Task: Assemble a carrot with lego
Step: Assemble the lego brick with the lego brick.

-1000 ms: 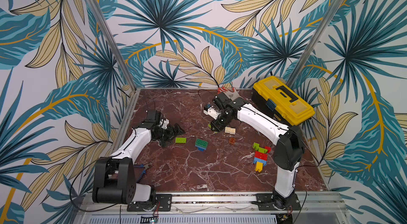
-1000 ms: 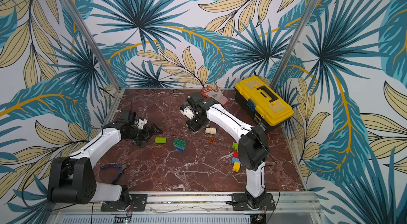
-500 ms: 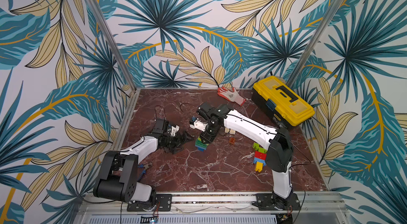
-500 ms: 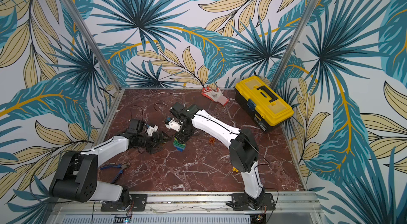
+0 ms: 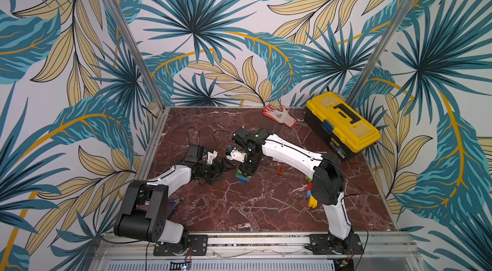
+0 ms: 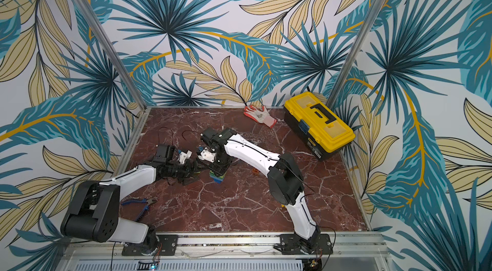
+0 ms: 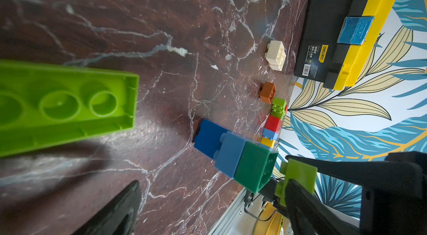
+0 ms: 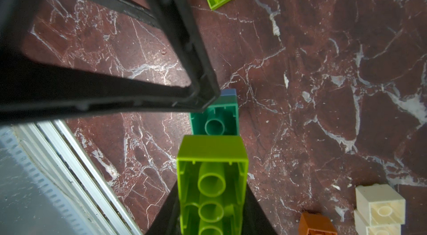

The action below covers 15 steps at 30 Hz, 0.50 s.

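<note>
At the green-and-blue stack (image 7: 231,153), right gripper (image 8: 211,190) clamps a lime brick (image 8: 211,150), apparently for attachment; left gripper (image 5: 218,172) stands open alongside.

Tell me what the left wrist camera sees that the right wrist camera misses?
Only the left wrist view shows the yellow toolbox and the mixed brick pile. Only the right wrist view shows the hollow underside of the held lime brick. Both show the loose lime brick, the dark green brick, the cream brick and the orange brick.

On the table (image 5: 239,211): toolbox (image 5: 343,123) back right, glove (image 5: 279,115) just left of it, stacked bricks (image 5: 243,176) mid-table, pliers (image 6: 138,202) front left.
</note>
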Tool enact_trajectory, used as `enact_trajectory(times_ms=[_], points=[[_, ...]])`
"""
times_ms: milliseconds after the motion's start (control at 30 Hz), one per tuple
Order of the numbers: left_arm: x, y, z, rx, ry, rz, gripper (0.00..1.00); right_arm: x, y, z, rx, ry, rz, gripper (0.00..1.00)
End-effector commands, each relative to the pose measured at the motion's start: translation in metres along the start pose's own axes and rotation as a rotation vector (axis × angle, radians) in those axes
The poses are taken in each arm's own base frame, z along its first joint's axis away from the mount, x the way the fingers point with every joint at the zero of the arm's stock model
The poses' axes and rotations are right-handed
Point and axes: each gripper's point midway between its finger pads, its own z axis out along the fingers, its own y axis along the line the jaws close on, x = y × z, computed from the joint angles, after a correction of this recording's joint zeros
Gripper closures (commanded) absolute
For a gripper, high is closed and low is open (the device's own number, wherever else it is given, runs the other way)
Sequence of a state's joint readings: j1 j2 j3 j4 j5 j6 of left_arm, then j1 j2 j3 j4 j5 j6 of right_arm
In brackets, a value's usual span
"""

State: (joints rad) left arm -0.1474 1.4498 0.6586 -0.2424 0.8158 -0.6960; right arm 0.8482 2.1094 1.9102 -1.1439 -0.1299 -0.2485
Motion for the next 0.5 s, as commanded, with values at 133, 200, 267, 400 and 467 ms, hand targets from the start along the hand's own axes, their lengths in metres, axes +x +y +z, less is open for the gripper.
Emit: enact_trajectory(times_ms=[133,200,267,400,467], points=[[0.002,0.003,0.004,0.004,0.013,0.012,0.02,-0.003,-0.003,0.009,0.011,0.027,-0.042,0.7],[0.002,0.003,0.004,0.004,0.015,0.012,0.02,-0.005,-0.003,0.01,0.007,0.025,-0.045,0.7],[0.002,0.004,0.005,0.003,0.016,0.01,0.02,-0.007,-0.003,0.011,0.005,0.021,-0.048,0.7],[0.002,0.006,0.006,-0.001,0.02,0.006,0.02,-0.007,-0.002,0.015,-0.005,0.03,-0.049,0.7],[0.002,0.007,0.006,-0.003,0.021,0.005,0.02,-0.007,-0.002,0.017,-0.01,0.034,-0.051,0.7]])
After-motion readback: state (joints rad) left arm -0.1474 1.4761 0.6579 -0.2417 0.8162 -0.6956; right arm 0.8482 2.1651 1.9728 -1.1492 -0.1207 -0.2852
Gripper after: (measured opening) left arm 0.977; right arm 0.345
